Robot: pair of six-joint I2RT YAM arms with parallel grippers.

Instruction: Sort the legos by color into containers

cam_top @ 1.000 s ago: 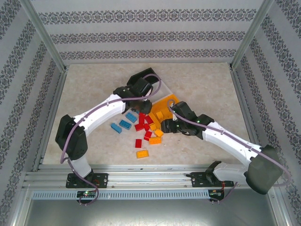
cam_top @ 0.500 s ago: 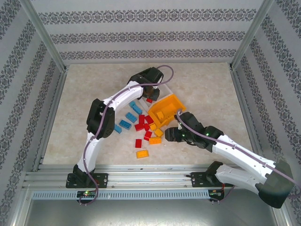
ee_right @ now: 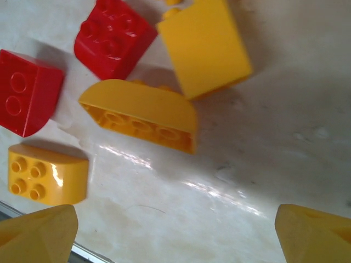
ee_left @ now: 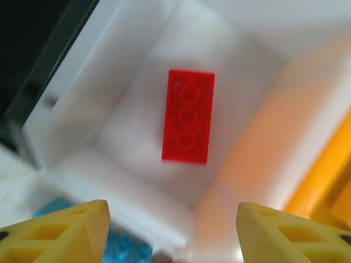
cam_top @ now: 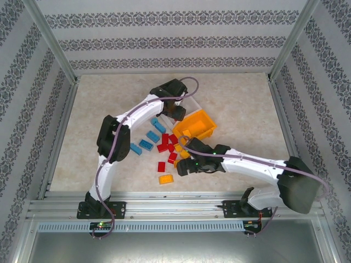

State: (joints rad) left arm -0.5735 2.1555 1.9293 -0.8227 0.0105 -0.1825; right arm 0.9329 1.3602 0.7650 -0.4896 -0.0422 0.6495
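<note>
One red lego (ee_left: 188, 116) — flat, three round marks up — lay in the white container (ee_left: 77, 93); left gripper (ee_left: 173, 233) fingers spread above it, right gripper (ee_right: 175, 233) spread wide over yellow legos (ee_right: 140, 115).

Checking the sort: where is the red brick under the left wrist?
Left wrist view: the red brick lies flat inside the white bin, with the orange bin at its right.

The pale marbled table (cam_top: 247, 104) carried an orange bin (cam_top: 205, 129) and a white bin (ee_left: 82, 93) side by side. Just beside them lay loose blue bricks (cam_top: 145, 144), red bricks (cam_top: 162, 166) and orange bricks (cam_top: 166, 178), clustered mid-table.
</note>
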